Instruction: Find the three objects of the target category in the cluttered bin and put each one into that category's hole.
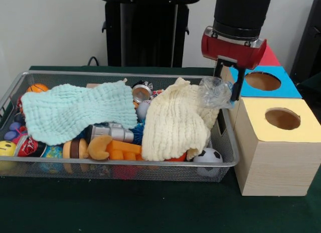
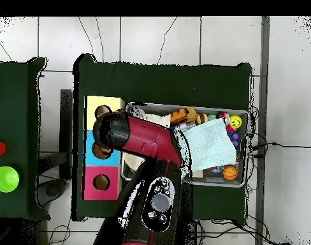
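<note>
Jaws of the gripper (image 1: 228, 90) are clamped on a crumpled clear plastic bottle (image 1: 214, 91), lifted above the right end of the wire bin (image 1: 120, 167), just beside the blue-topped box (image 1: 264, 82). Below it a cream cloth (image 1: 173, 120) lies over the clutter, with a mint cloth (image 1: 75, 110) to its left. A yellow-topped box (image 1: 281, 120) stands nearer the camera; a red-topped box (image 1: 269, 57) sits behind. All rest on the green bench (image 1: 150, 208).
</note>
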Available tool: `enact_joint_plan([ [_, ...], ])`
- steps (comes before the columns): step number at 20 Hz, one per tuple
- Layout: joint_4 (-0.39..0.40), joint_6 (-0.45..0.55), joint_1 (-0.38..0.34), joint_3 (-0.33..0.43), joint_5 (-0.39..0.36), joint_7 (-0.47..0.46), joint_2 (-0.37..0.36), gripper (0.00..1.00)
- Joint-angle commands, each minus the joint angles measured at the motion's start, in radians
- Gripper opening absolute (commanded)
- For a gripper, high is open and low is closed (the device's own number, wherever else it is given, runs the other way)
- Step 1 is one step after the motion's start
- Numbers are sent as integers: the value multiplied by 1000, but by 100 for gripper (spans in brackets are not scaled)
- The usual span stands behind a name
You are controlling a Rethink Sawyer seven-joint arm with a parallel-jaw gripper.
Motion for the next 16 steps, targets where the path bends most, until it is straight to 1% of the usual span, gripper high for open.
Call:
enact_joint_plan([
  [1,103,97,30,81,39,226,-3,0],
  [6,140,88,69,68,68,270,-25,0],
  [10,167,73,116,51,92,314,-36,0],
  [13,164,61,146,37,103,334,-22,0],
  [16,164,55,151,44,113,328,-14,0],
])
